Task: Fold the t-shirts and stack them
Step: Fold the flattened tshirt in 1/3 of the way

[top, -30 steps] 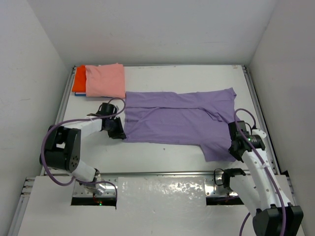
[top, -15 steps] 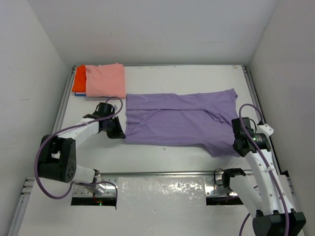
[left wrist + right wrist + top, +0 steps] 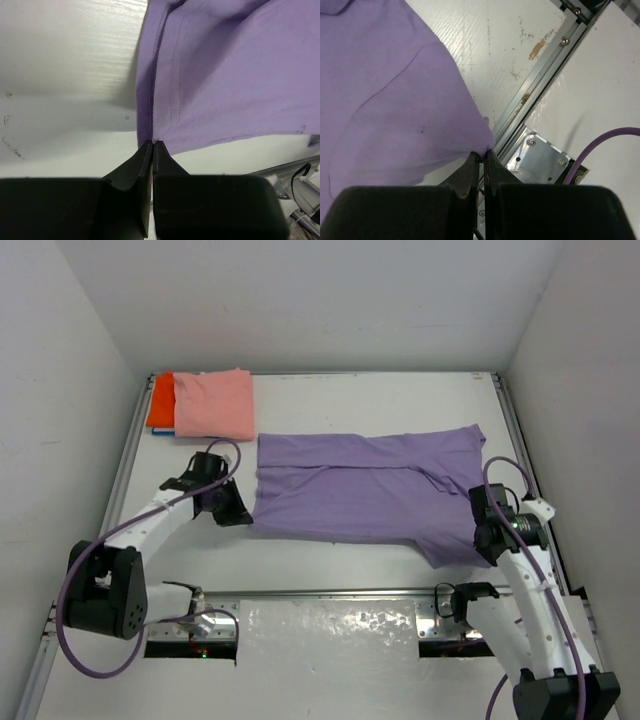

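Observation:
A purple t-shirt (image 3: 360, 490) lies spread across the middle of the table, partly folded lengthwise. My left gripper (image 3: 243, 516) is shut on its near left corner; in the left wrist view the gripper (image 3: 152, 144) pinches the shirt's hem (image 3: 165, 100). My right gripper (image 3: 484, 545) is shut on the shirt's near right corner; in the right wrist view the gripper (image 3: 483, 154) pinches the cloth (image 3: 395, 100) and holds it a little off the table. A folded pink t-shirt (image 3: 214, 403) lies on a folded orange one (image 3: 160, 400) at the far left.
The table's metal rail (image 3: 330, 592) runs along the near edge, and a rail (image 3: 540, 75) with a bracket plate (image 3: 542, 157) shows close to my right gripper. White walls enclose the table on three sides.
Both grippers have pulled the shirt's near edge: the left moved mainly up, the right moved up and slightly right. The shirt is stretched flatter and its near right flap is drawn in.

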Tool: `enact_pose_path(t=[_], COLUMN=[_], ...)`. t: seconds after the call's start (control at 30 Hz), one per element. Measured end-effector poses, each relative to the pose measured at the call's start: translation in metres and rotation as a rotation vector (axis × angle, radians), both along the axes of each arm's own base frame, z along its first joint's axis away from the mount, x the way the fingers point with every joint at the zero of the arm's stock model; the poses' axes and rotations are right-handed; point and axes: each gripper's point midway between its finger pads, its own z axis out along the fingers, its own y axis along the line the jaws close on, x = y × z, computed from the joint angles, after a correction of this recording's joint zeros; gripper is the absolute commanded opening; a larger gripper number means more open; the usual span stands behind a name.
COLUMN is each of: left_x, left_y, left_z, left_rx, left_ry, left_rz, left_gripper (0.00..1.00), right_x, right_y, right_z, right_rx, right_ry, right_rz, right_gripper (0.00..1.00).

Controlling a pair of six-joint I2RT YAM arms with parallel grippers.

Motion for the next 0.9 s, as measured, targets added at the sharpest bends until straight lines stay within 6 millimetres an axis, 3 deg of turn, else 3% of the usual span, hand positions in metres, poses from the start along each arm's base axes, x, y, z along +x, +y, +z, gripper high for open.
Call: enact_pose_path(t=[0.27, 0.9], left_x=[0.008, 0.105], left_y=[0.001, 0.003], left_z=[0.008, 0.009], left_rx=[0.003, 0.010], left_ry=[0.000, -0.009], left_rz=[0.041, 0.116], left_gripper=[0.00, 0.00], right_x=[0.010, 0.088], right_y=[-0.007, -0.017], right_z=[0.012, 0.019], right_rx=[-0.050, -0.068], right_ry=[0.005, 0.051], right_rz=[0.037, 0.093], right_gripper=[0.00, 0.00])
